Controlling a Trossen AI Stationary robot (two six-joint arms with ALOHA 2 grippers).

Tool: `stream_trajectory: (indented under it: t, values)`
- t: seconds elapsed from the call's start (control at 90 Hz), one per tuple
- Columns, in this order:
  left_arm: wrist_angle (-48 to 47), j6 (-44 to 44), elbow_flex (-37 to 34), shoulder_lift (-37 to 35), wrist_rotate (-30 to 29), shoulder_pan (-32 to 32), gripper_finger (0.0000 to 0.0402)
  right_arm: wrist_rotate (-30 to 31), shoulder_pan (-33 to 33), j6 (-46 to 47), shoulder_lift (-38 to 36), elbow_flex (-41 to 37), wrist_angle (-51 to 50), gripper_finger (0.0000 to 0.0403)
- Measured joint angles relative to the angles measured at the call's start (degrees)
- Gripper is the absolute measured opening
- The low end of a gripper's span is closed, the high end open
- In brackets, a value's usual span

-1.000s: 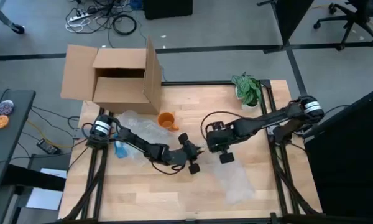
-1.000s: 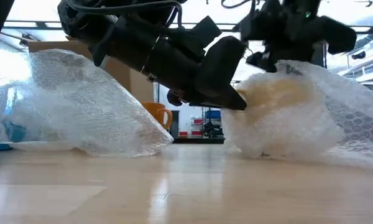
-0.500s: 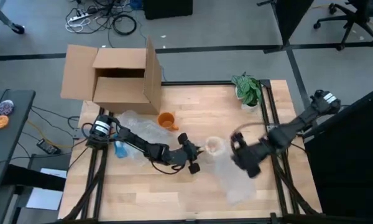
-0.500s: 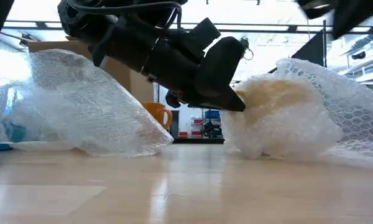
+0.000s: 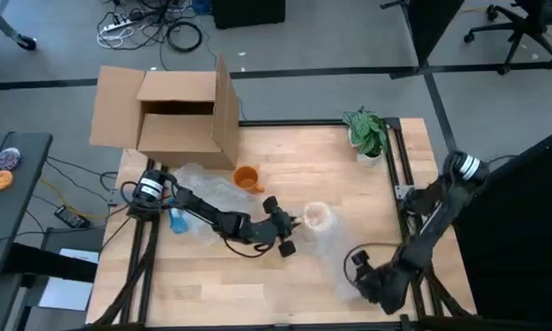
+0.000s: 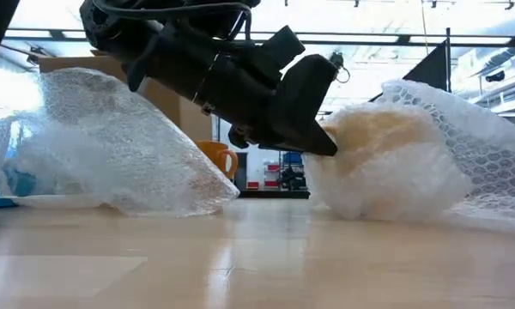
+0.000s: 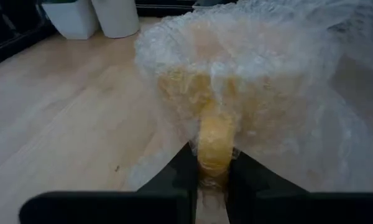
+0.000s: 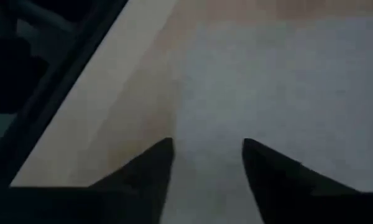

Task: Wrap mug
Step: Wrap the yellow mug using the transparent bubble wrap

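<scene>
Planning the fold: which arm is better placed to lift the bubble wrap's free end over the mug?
Right. Its pincer is open over the bubble wrap end at the near edge. The left pincer is shut on the mug handle, steadying the mug.

Wrapped mug (image 5: 316,217) sits mid-table (image 5: 294,165), at the far end of a bubble wrap sheet (image 5: 345,262) that runs toward the near right corner. Left gripper (image 5: 294,223) is just left of the mug, touching its handle. Right gripper (image 5: 363,276) is over the sheet's near end. Second mug (image 5: 246,177) stands behind and left of the wrapped one, beside a wrap pile (image 5: 202,198). Cardboard box (image 5: 170,115) overhangs the far left corner; potted plant (image 5: 366,133) is far right.
</scene>
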Motion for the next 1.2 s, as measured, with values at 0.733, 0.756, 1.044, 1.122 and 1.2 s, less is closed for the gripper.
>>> stream_trajectory:
  t: [0.733, 0.756, 1.044, 1.122, 1.2]
  values:
    - [-0.5, 3.19, -0.04, 0.0, -0.3, -0.34, 0.0031, 11.96, -6.95, 2.83, 0.55, 7.47, -12.62, 0.0002]
    - [-0.47, 3.65, -0.04, 0.0, -0.31, -0.34, 0.0031, 12.07, -7.04, 1.87, 0.09, 8.32, -13.61, 0.0002]
    - [-1.15, 4.9, -0.04, -0.02, -0.57, -0.35, 0.0031, 17.61, -9.83, -12.85, -3.91, 23.63, -34.43, 0.0]
    - [-1.21, 5.56, -0.04, -0.02, -0.55, -0.35, 0.0031, 21.72, -11.01, -17.35, -4.17, 26.82, -40.23, 0.0]
    - [-1.26, 5.52, -0.05, -0.02, -0.57, -0.35, 0.0031, 24.51, -13.18, -22.27, -4.16, 27.89, -42.5, 0.0]
